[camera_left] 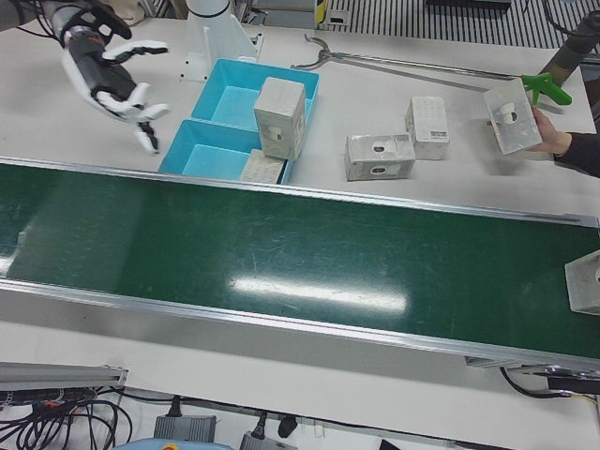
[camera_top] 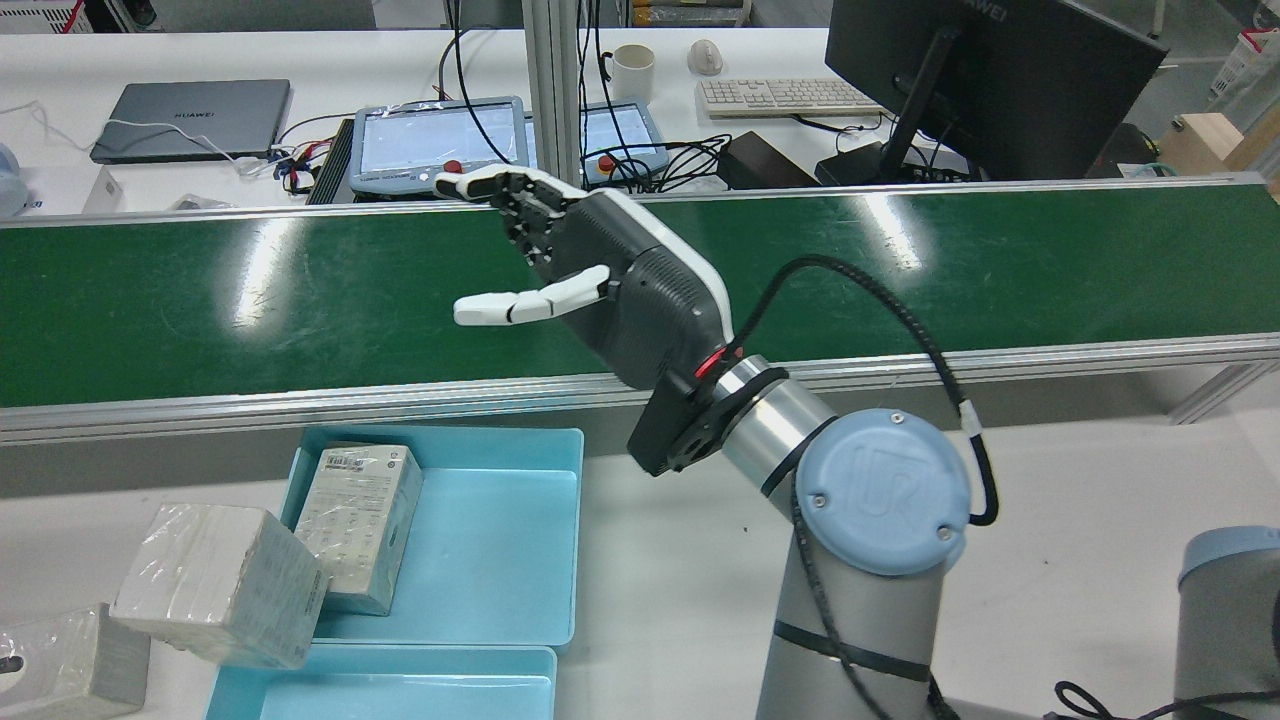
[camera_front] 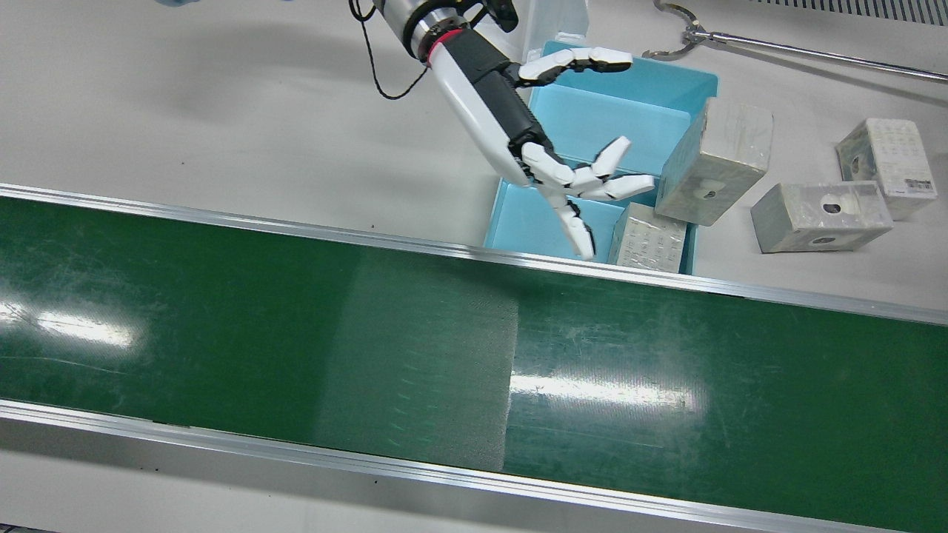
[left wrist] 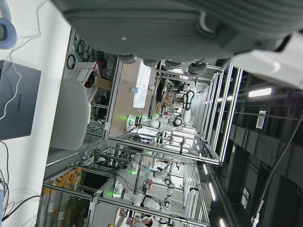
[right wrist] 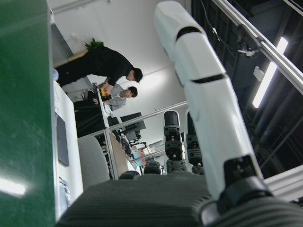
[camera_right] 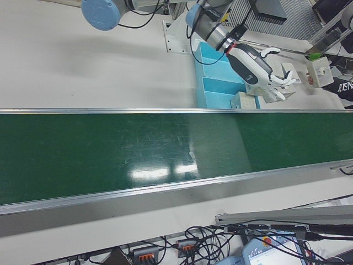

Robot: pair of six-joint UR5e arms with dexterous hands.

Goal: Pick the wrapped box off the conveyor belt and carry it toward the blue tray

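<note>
A wrapped box (camera_left: 586, 281) rides on the green conveyor belt (camera_front: 296, 333) at the far right edge of the left-front view. My left hand (camera_front: 570, 174) is open and empty, fingers spread, above the belt-side end of the blue tray (camera_front: 592, 118), far from that box. It also shows in the rear view (camera_top: 590, 280) and the left-front view (camera_left: 122, 84). One wrapped box (camera_front: 650, 237) lies in the tray. Another (camera_front: 715, 163) leans on its rim. My right hand shows only in its own view (right wrist: 199, 94), fingers extended, holding nothing.
Two wrapped boxes (camera_front: 822, 216) (camera_front: 885, 163) lie on the table beside the tray. A person's hand holds another box (camera_left: 511, 114) at the table's far end. A metal grabber tool (camera_front: 740, 41) lies behind the tray. A second blue tray (camera_top: 380, 695) adjoins the first.
</note>
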